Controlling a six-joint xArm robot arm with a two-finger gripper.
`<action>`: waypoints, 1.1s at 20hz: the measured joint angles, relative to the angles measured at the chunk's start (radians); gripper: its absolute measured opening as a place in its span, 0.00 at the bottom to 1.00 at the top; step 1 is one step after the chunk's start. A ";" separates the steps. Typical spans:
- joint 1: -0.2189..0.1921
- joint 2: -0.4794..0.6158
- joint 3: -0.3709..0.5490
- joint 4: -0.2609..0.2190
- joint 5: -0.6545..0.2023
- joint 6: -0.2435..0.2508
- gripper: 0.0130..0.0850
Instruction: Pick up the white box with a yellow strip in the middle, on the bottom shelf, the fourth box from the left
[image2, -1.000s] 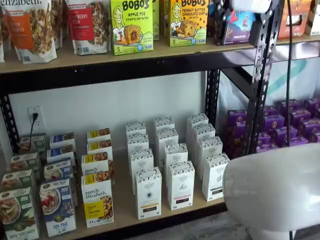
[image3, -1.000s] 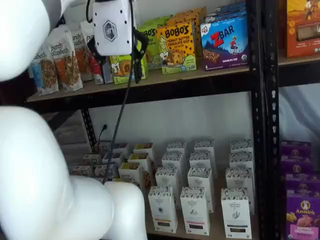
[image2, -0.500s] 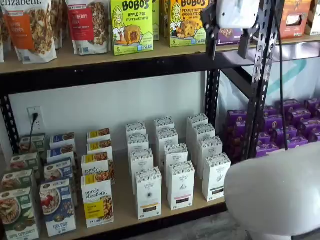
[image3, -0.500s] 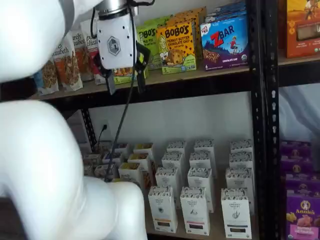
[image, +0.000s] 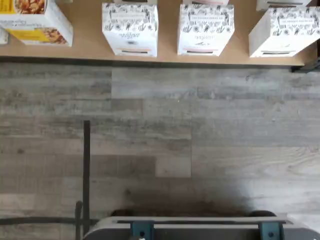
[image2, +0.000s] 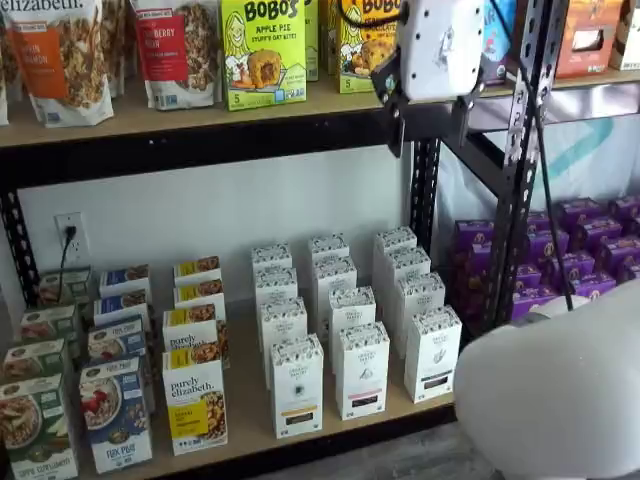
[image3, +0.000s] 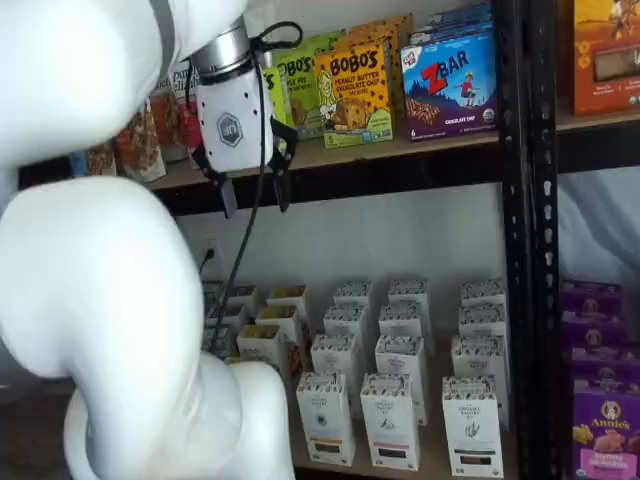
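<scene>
The white box (image2: 297, 386) with a yellow-brown strip stands at the front of the leftmost row of white cartons on the bottom shelf (image2: 246, 412). It shows in both shelf views (image3: 324, 417) and in the wrist view (image: 130, 26), at the shelf's (image: 90, 51) front edge. My gripper (image2: 428, 130) hangs in front of the upper shelf's rail, high above the white box. It also shows in a shelf view (image3: 255, 191). Its two black fingers stand apart with nothing between them.
A "purely elizabeth" box (image2: 194, 412) stands left of the white box; similar white cartons (image2: 362, 369) stand right. Bobo's boxes (image2: 263, 50) line the upper shelf. A black upright (image2: 520, 150) and purple boxes (image2: 590, 240) are right. My white arm (image3: 100, 330) fills the foreground. Wood-plank floor (image: 160, 140) lies before the shelf.
My gripper has come down from the upper shelf's boxes to the level of its front rail and shifted sideways. The boxes have not moved.
</scene>
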 joint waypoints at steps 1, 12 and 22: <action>0.010 0.001 0.014 -0.008 -0.020 0.010 1.00; 0.043 0.020 0.139 0.008 -0.203 0.045 1.00; 0.061 0.070 0.208 0.029 -0.350 0.057 1.00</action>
